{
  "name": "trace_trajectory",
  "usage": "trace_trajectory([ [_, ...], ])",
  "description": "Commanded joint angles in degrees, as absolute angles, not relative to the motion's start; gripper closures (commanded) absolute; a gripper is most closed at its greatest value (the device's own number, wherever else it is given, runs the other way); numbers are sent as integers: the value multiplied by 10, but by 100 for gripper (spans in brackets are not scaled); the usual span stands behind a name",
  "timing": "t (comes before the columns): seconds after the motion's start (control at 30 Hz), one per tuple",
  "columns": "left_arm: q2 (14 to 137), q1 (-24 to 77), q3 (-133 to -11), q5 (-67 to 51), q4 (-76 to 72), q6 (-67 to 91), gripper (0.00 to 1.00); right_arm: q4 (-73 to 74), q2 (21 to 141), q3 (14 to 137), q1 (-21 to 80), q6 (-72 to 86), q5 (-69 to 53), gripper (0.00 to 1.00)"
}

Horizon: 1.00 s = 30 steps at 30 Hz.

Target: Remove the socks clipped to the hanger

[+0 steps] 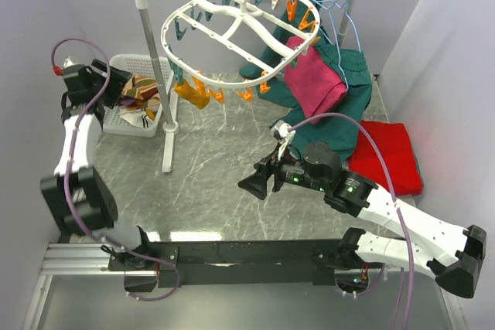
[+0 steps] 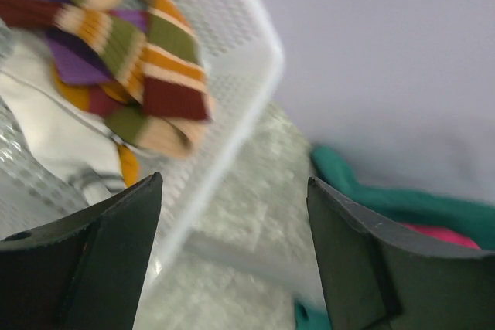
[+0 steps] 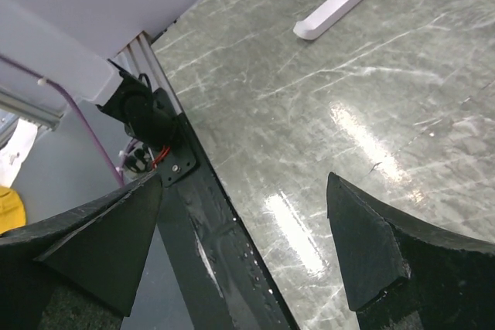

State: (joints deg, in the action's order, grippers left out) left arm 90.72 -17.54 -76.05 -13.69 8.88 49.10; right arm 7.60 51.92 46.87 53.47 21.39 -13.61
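**Socks mostly in the basket, one looks left on the hanger**

Socks striped in maroon, purple, orange and cream lie in a heap inside the white basket, at 9 o'clock on the table. They overlap too much for me to count; I make out at least two. My left gripper hangs just above the basket rim with its fingers spread wide and nothing between them, so I judge that a drop-off is done.

The one white hanger hangs from the pole rack at 12 o'clock. At 7 o'clock on its rim I see one mustard-orange piece clipped on, which I take for a last sock. The other clips look bare, though the far ones are too small to tell.

My right gripper is also wide and empty, well above the table near the middle. By my reckoning, one sock remains to unclip.
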Motion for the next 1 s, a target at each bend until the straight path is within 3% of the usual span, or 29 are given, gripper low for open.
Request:
trace_trajectory([
  [0.0, 789, -161, -688, -222, 4, 529, 28, 44, 540, 498, 533, 214, -160, 7],
  [0.17, 665, -92, -558, -232, -59, 538, 35, 34, 555, 503, 533, 217, -173, 7],
  [0.4, 612, 24, -510, -231, -16, 464, 27, 51, 551, 502, 533, 210, -157, 6],
  [0.73, 523, 79, -384, -164, -24, 448, 35, 54, 552, 497, 532, 213, -150, 5],
  [0.87, 482, 80, -341, -197, -90, 425, 19, 51, 556, 493, 532, 215, -152, 5],
  [0.9, 472, 82, -331, -214, -146, 419, 8, 49, 558, 492, 533, 217, -153, 4],
  [0.97, 440, 83, -306, -211, -188, 413, 4, 50, 562, 492, 533, 218, -154, 4],
])
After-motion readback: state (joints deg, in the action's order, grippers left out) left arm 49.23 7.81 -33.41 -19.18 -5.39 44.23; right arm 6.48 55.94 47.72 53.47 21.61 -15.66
